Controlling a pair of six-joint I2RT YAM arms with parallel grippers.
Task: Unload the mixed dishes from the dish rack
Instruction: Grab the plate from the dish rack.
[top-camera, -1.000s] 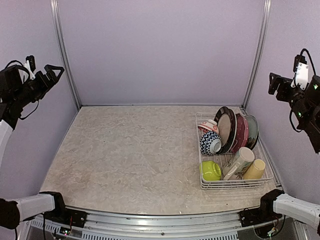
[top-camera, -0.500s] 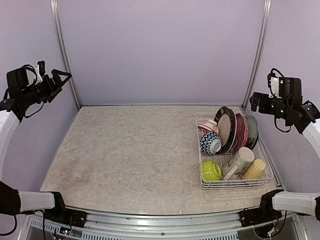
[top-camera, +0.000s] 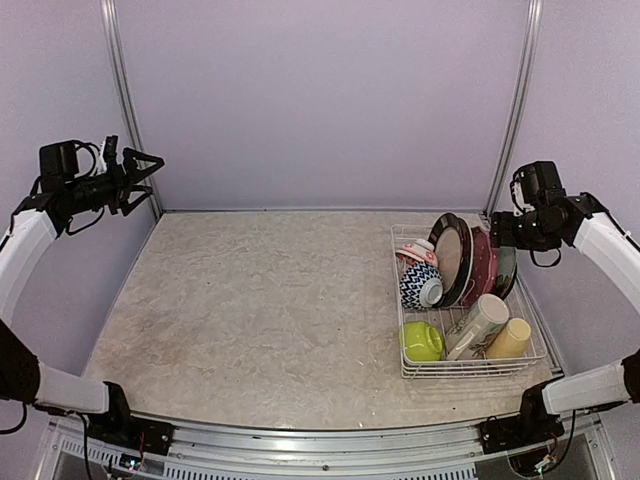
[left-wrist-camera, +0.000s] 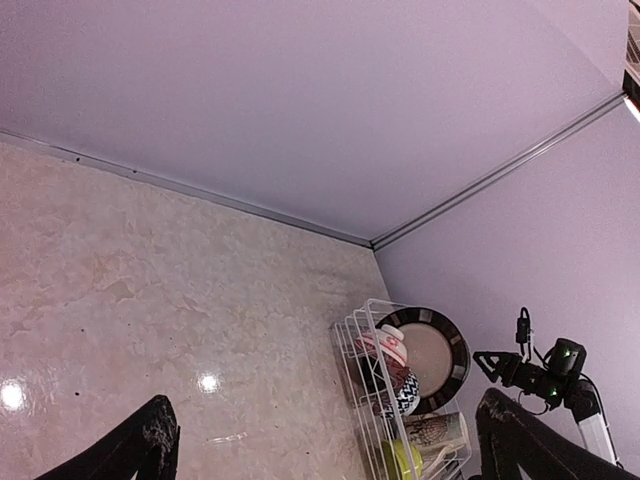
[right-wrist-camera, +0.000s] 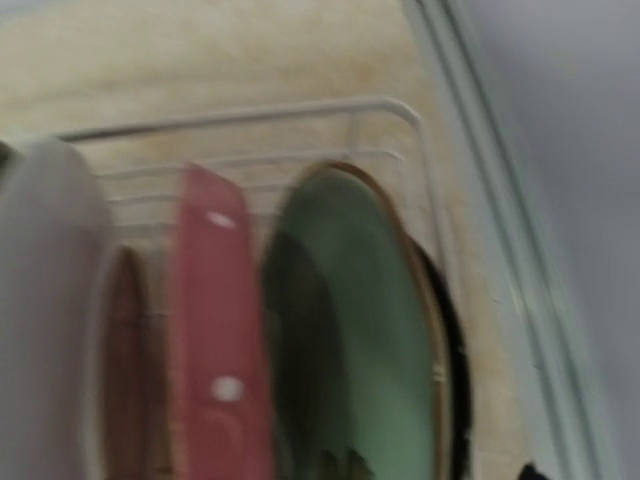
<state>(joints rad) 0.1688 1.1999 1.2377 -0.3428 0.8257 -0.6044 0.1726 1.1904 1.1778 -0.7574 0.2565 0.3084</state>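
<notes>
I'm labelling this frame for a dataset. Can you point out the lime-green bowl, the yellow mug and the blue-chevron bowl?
lime-green bowl (top-camera: 421, 341), top view, middle of its visible surface.
yellow mug (top-camera: 510, 339), top view, middle of its body.
blue-chevron bowl (top-camera: 414, 288), top view, patterned outer wall.

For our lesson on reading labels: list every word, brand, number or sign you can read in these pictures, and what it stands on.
No readable text in any view.
The cream mug has a speckled print, too small to tell whether it holds letters.
The bowls show patterns only, no words.
The plates are blurred in the right wrist view, nothing legible.
</notes>
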